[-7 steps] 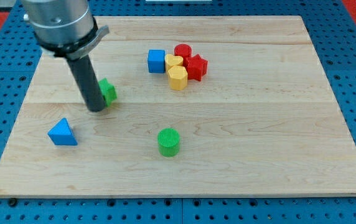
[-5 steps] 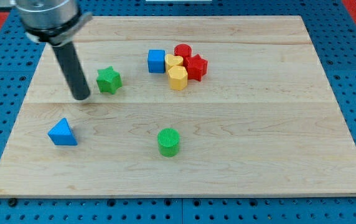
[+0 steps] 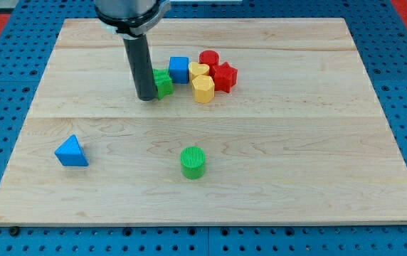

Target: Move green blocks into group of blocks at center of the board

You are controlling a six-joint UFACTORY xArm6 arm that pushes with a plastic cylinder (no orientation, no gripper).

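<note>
So the rod's tip [image 3: 147, 97] is down on the wooden surface [image 3: 275, 163], pressed right against the view's left side of a green block [image 3: 164, 83]; the rod covers part of that block, so its shape is hard to call. No fingers on this arm at all, just the plain rod, so nothing to say about apart or together.

That green block sits just beside the blue cube [image 3: 179, 69], at the view's lower left of it, looks like touching or nearly so. The blue cube is the left end of the cluster near the middle-top of the board: a yellow heart-ish block [image 3: 198, 70], a yellow hexagon block [image 3: 203, 89] below it, a red cylinder [image 3: 209, 59] at the view's top, and a red star [image 3: 224, 76] on the right, all packed together.

The other green one, a green cylinder [image 3: 193, 161], stands alone well below the cluster. A blue triangle [image 3: 70, 151] sits far off at the view's lower left
</note>
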